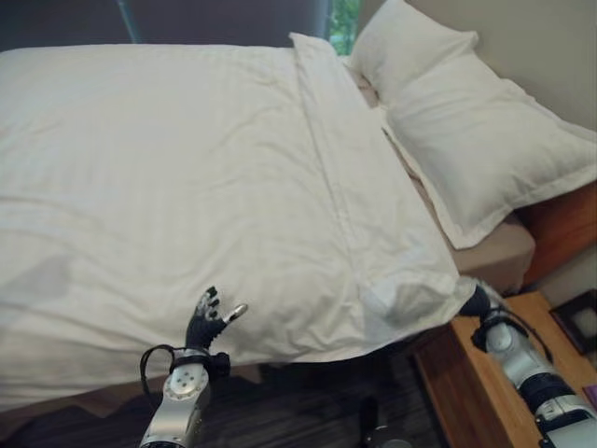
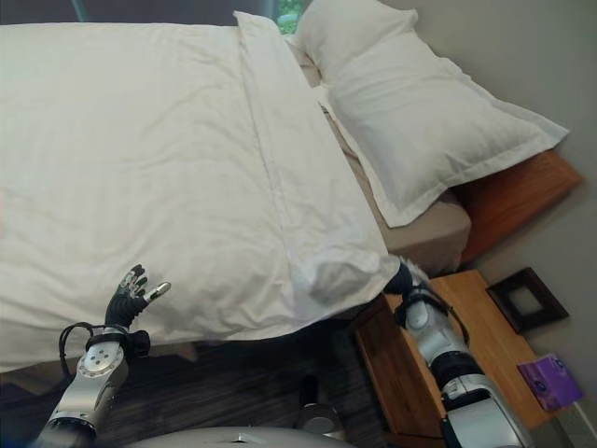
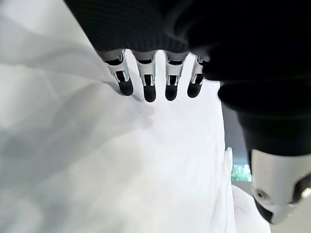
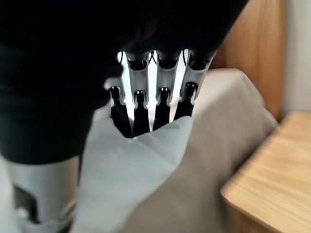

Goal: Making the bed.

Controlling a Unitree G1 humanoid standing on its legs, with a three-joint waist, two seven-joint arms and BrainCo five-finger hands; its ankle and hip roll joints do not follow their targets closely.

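Note:
A white striped duvet [image 1: 187, 187] covers the bed, its top folded back in a band near the two white pillows [image 1: 485, 140]. My left hand [image 1: 207, 317] hovers open over the duvet's near edge, its straight fingers [image 3: 148, 82] just above the cloth [image 3: 97, 170]. My right hand [image 1: 478, 301] is at the duvet's near corner [image 1: 410, 299] by the head of the bed. In the right wrist view its fingers [image 4: 160, 97] are nearly straight, their tips at the white corner [image 4: 141, 160], against the beige sheet [image 4: 218, 145].
A wooden nightstand [image 1: 485, 373] stands right below my right arm, with a dark picture frame [image 2: 525, 299] and a purple item [image 2: 550, 381] on it. The wooden headboard [image 1: 569, 224] lies behind the pillows. Beige mattress sheet [image 1: 494, 247] shows beneath them. Dark floor runs along the bed's near side.

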